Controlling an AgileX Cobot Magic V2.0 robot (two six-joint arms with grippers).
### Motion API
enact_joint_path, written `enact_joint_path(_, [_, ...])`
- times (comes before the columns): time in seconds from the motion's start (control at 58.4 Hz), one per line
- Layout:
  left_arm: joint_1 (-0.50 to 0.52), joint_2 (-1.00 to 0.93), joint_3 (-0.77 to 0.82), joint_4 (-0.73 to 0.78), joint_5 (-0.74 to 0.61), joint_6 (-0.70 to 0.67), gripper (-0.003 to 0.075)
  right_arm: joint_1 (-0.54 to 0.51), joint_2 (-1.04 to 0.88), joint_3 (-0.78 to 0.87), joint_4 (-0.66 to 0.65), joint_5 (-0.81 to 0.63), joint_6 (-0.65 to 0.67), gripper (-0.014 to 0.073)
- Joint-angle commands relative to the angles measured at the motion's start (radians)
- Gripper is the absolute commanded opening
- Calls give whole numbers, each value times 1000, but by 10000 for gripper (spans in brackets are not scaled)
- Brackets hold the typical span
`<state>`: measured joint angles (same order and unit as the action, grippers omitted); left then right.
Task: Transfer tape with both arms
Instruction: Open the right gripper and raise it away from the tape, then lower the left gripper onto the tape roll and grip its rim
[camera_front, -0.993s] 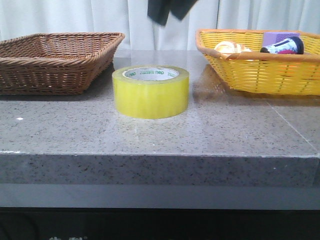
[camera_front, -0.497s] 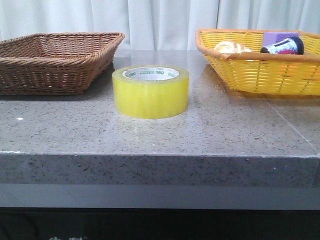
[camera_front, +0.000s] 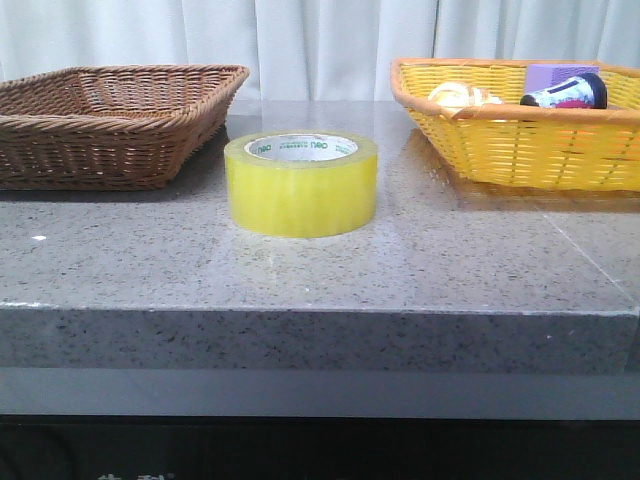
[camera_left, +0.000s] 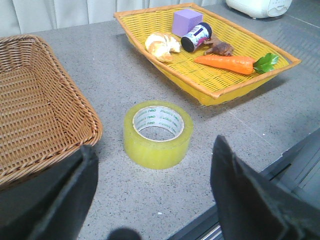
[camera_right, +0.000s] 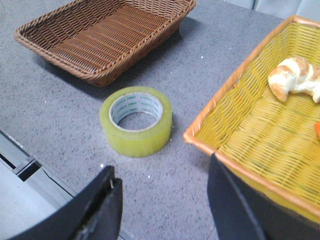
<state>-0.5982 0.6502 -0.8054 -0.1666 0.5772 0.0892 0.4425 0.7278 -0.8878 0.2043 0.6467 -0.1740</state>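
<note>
Grey speckled stone counter (camera_front: 320, 270); wide translucent yellow tape roll (camera_front: 301, 184) flat between brown wicker basket (camera_front: 110, 125) and yellow basket (camera_front: 520, 135). Both left gripper (camera_left: 152, 200) and right gripper (camera_right: 162, 205) spread apart, empty, hovering above. Probably light, rigid, slick-sided; best pinched through the white core, across the wall.

The tape (camera_front: 301, 184) is lying flat on the table (camera_front: 320, 270), hole facing up, between two baskets. The empty basket (camera_front: 110, 125) is sitting to its left and a little behind it. The filled basket (camera_front: 520, 125) is sitting to its right, also a little behind. Inside that one, a croissant (camera_left: 161, 45), a block (camera_left: 187, 21), a bottle (camera_left: 197, 36) lying on its side and a carrot (camera_left: 227, 62) are resting. My left claw (camera_left: 155, 200) and my right claw (camera_right: 162, 210) are both hanging above the table's near edge, clear of the tape.
</note>
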Motion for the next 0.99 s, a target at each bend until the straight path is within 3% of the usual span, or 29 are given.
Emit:
enact_joint_path(0.0, [-8, 4, -34, -16, -81, -2, 479, -3, -39, 2, -3, -96, -2, 415])
enact_joint_path(0.291, [-8, 60, -66, -16, -42, 16, 479, -3, -40, 4, -2, -90, -2, 415])
enact_joint_path(0.548, [-8, 303, -305, -16, 194, 191, 505, -3, -39, 4, -2, -90, -2, 415])
enact_joint_path(0.976, [-32, 739, -637, -18, 335, 351, 531, -3, -39, 4, -2, -90, -2, 415])
